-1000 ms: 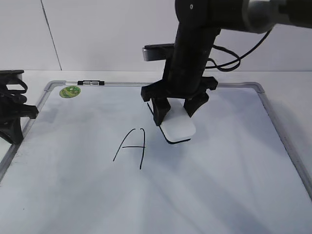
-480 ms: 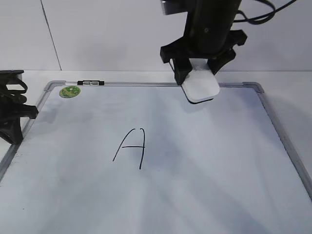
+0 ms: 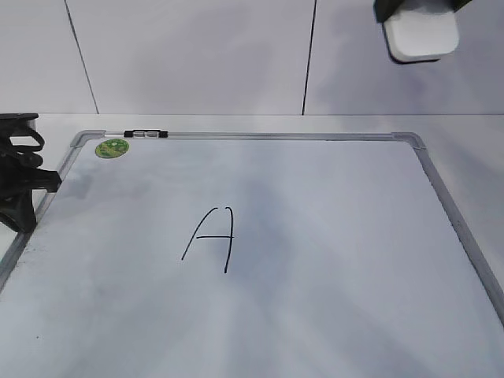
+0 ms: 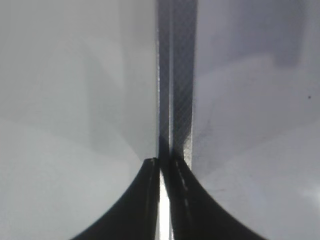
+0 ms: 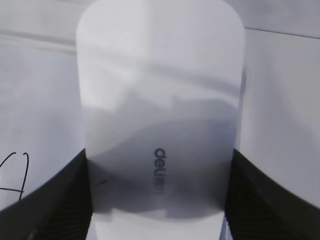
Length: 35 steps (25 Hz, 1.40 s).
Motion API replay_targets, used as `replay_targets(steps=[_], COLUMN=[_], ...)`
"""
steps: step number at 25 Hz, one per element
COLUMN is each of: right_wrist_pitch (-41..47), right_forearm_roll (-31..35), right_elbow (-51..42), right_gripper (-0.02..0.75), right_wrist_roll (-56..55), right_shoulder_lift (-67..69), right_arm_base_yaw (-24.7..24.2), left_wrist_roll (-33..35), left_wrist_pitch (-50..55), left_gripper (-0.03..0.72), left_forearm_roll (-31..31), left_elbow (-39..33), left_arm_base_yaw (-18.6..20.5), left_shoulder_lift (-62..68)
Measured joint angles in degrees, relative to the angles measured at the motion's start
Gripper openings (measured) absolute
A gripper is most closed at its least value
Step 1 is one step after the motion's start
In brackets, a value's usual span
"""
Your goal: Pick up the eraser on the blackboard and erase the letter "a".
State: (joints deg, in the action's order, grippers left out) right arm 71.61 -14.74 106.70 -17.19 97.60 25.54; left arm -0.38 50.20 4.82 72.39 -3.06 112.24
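The white eraser (image 3: 420, 35) hangs high above the far right of the blackboard (image 3: 260, 136), at the top edge of the exterior view. My right gripper (image 5: 159, 200) is shut on the eraser (image 5: 160, 100), one black finger on each long side; grey lettering shows on its top. A large capital "A" (image 3: 211, 239) in black marker stands left of the board's middle, and part of it shows in the right wrist view (image 5: 15, 172). No small letter "a" shows on the board. My left gripper (image 4: 162, 162) is shut and empty over the board's left frame (image 4: 180, 75).
The left arm's black body (image 3: 20, 185) sits at the board's left edge. A round green sticker (image 3: 113, 147) and a small black clip (image 3: 146, 134) mark the far left corner of the frame. A white tiled wall rises behind the table.
My right gripper has lifted the eraser off the board beside the capital "A" and carried it up and to the right. The left arm has not moved.
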Motion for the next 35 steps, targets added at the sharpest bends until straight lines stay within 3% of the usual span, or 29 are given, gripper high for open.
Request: replay_targets(steps=[5,20,35], right_wrist_pitch=[0.1,0.6,0.0], right_forearm_roll=[-0.3,0.6,7.9], right_elbow=[-2.2,-21.6,-22.9], right_gripper=[0.543,0.543,0.543], right_wrist_roll=[-0.5,-1.4,3.9], right_shoulder_lift=[-5.9,-14.7,-5.0], right_arm_base_yaw=[-4.2,-11.9,-14.9], left_wrist_roll=[0.0,0.0,0.0], left_wrist_pitch=[0.0,-0.1,-0.2], left_gripper=[0.037,0.037,0.037], left_forearm_roll=[0.0,0.5,0.9], left_elbow=[0.0,0.0,0.0], left_arm_base_yaw=[0.0,0.0,0.0], left_shoulder_lift=[0.0,0.0,0.0])
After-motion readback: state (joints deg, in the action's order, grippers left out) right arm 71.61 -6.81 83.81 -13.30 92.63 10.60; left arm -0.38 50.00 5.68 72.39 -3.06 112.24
